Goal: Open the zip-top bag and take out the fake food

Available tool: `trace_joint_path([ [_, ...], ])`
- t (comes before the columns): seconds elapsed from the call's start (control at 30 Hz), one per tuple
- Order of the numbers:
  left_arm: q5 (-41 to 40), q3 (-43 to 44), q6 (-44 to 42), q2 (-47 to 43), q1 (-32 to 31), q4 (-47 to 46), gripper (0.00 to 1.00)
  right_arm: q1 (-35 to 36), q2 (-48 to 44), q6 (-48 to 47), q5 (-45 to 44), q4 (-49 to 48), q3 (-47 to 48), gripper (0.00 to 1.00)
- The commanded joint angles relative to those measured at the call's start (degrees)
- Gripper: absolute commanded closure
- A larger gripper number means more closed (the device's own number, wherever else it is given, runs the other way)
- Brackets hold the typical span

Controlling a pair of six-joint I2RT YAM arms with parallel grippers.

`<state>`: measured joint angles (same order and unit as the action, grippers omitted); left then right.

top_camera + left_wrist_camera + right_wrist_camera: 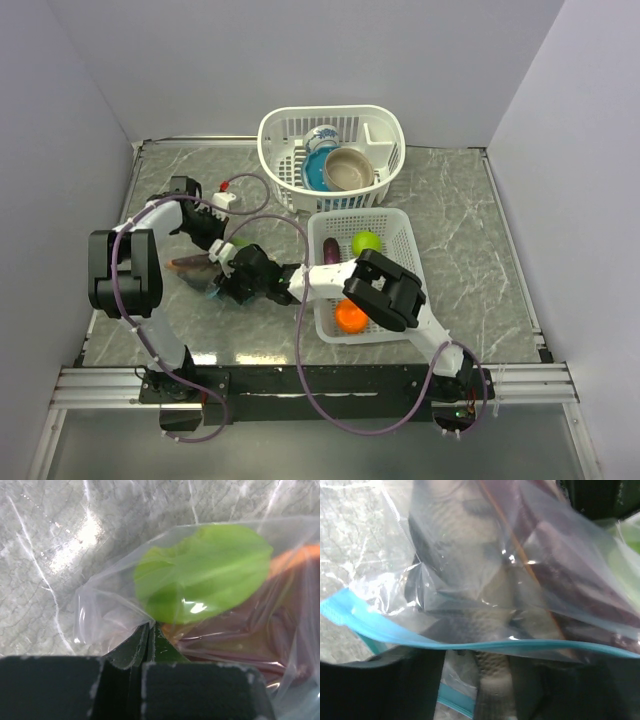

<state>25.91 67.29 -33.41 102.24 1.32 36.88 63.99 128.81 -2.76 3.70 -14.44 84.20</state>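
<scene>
The zip-top bag (198, 272) lies left of centre with its teal-blue zip strip (485, 645) toward my right arm. My left gripper (212, 240) is shut on a clear corner of the bag (105, 615), its jaws (149, 630) pressed together on the plastic. A flat green piece (205, 570) and a reddish-orange piece (295, 560) sit inside the bag. My right gripper (238, 283) is at the bag's mouth, its jaws (465, 680) a little apart; one zip strip lies over them and the other runs below. A dark reddish piece (580, 580) shows through the plastic.
A white mesh basket (400, 235) right of the bag holds a green round fruit (366, 241), an orange ball (350, 316) and a dark purple aubergine (330, 250). A second white basket (285, 130) at the back holds a blue bowl (318, 150) and a tan bowl (349, 168).
</scene>
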Motion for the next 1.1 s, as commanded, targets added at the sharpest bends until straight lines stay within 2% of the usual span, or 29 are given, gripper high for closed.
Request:
trace_joint_path([
  [0.0,0.55,-0.84,0.54,-1.07,-0.97,-0.76,0.99,0.70,-1.01,1.79,0.69,4.07,-2.46,0.55],
  [0.1,-1.56,-2.33,0.89,-1.07,-0.88,-2.51,0.99,0.70,-3.56,2.68,-0.10,3.71,-6.24,0.67],
  [0.13,-2.87,-2.77,0.89,-1.16,-0.88,-3.21,0.99,0.70,-4.09,5.29,-0.28,3.63,-7.99,0.74],
  [0.4,-10.17,-6.99,0.89,-0.55,-0.88,-8.41,0.99,1.93,-15.85,8.21,-3.26,2.83,-16.61,0.89],
  [0.5,-10.97,-6.64,1.41,0.33,-0.88,-8.93,0.99,2.02,-20.60,8.39,-3.62,4.68,-17.93,0.88],
  [0.73,-12.90,-6.64,1.42,1.30,-0.88,-9.90,0.99,1.93,-29.84,9.27,-10.89,12.58,-20.82,0.82],
  [0.87,-13.17,-7.17,1.15,1.21,-0.97,-10.16,0.99,1.49,-37.30,10.58,-16.18,14.08,-25.83,0.85],
  [1.07,-11.59,-5.77,1.85,1.39,-0.44,-9.12,0.99,-0.09,-55.23,13.83,-24.59,17.07,-35.33,0.91],
])
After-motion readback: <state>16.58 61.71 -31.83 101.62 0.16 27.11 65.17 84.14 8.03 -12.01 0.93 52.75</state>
